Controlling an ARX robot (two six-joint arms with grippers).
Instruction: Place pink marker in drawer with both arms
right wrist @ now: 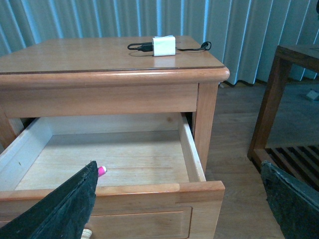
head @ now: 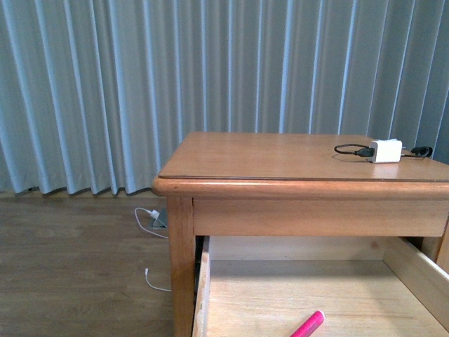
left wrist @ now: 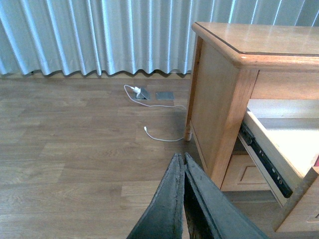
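The pink marker [head: 309,325] lies on the pale floor inside the open drawer [head: 202,295], near its front. In the right wrist view only the end of the pink marker [right wrist: 101,171] shows, past one finger [right wrist: 70,204]. My right gripper [right wrist: 178,167] is open, held wide over the front of the drawer [right wrist: 149,189], with nothing between its fingers. My left gripper [left wrist: 183,158] is shut and empty, out over the floor beside the nightstand, left of the pulled-out drawer [left wrist: 269,149]. Neither arm shows in the front view.
A white charger block [head: 385,150] with a black cable sits on the nightstand top [head: 280,154]; the charger block [right wrist: 164,46] also shows from the right wrist. A white cable [left wrist: 159,138] trails on the wood floor. A dark wooden rack [right wrist: 294,99] stands beside the nightstand. Curtains hang behind.
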